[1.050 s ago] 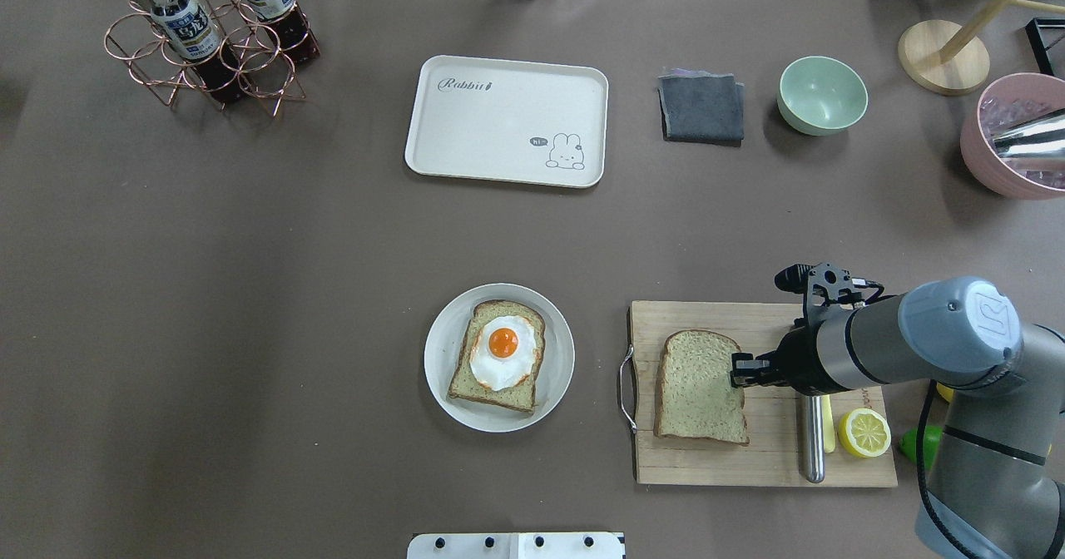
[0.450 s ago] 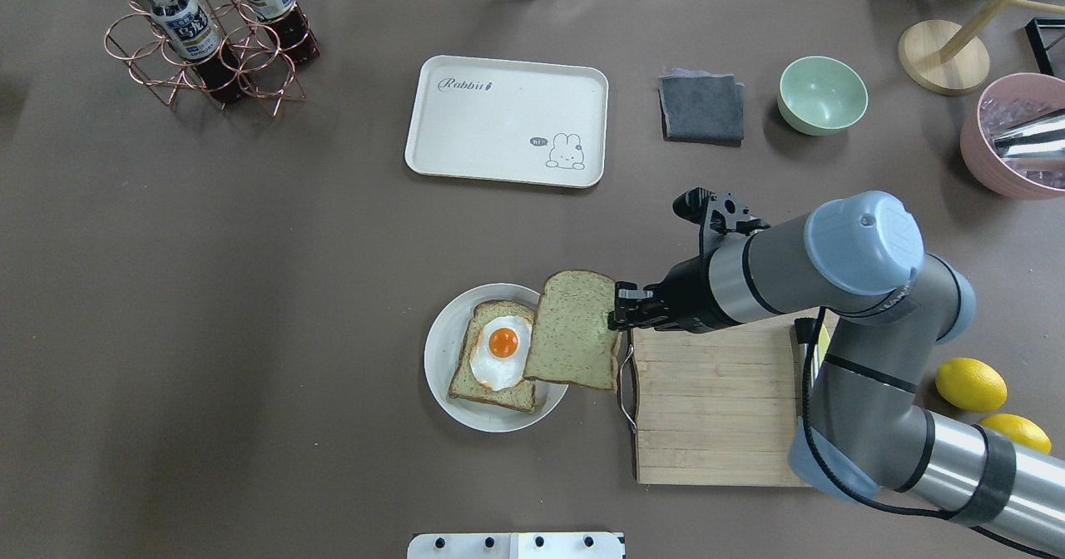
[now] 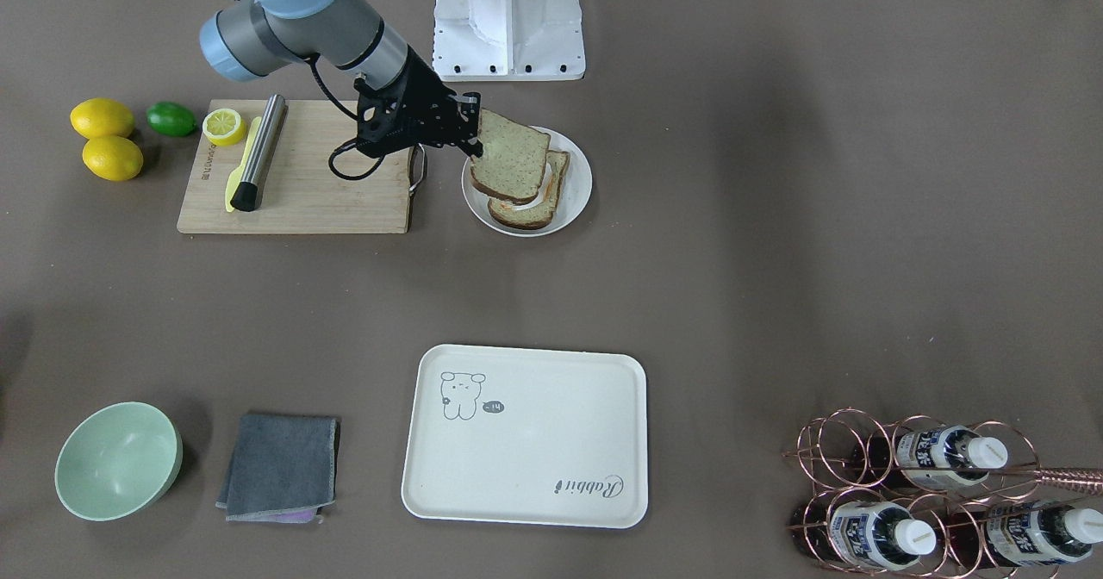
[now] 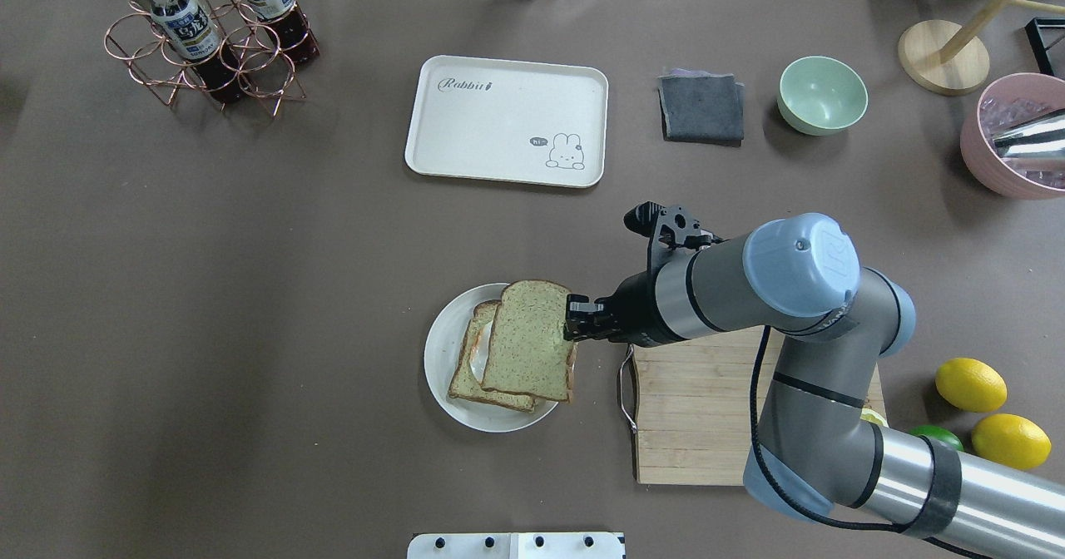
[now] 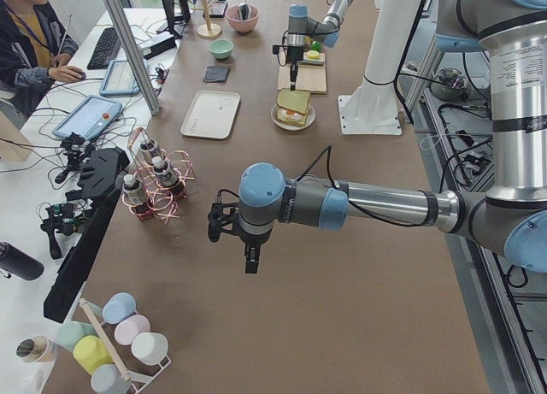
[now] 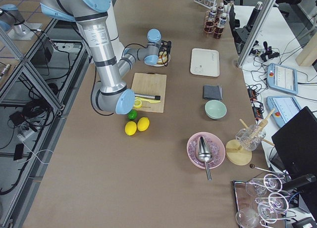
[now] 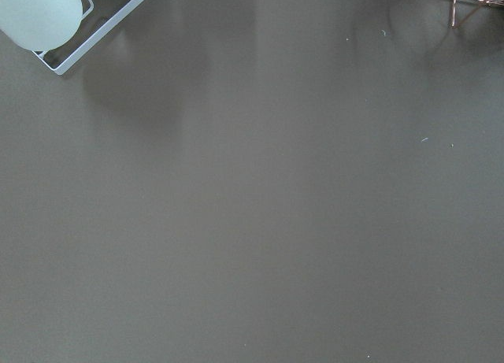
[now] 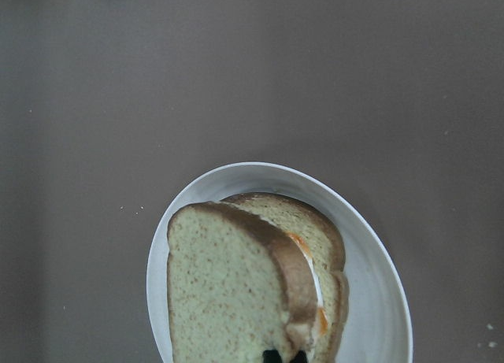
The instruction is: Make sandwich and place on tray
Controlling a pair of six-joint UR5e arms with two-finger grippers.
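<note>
My right gripper [image 4: 574, 319] is shut on the right edge of a greenish-tan bread slice [image 4: 528, 343]. It holds the slice tilted over the second slice [image 4: 466, 368], which lies on a round white plate [image 4: 435, 351]. The fried egg is almost covered; only its white and orange edge [image 8: 316, 284] shows between the slices in the right wrist view. I cannot tell whether the held slice touches the egg. The cream tray [image 4: 507, 118] with the rabbit drawing lies bare further back. My left gripper [image 5: 249, 261] shows only in the exterior left view, over bare table; I cannot tell its state.
A wooden cutting board [image 4: 707, 409] lies right of the plate, with a steel-handled tool [image 3: 258, 148] and a lemon half [image 3: 225, 125] on it. Lemons [image 4: 969, 384] and a lime lie beyond it. A bottle rack [image 4: 208, 35], grey cloth [image 4: 701, 108], green bowl [image 4: 822, 93] and pink bowl [image 4: 1011, 135] stand at the back.
My right gripper lifted the bread slice off the cutting board and carried it left. It now hangs over the plate and covers the egg.
</note>
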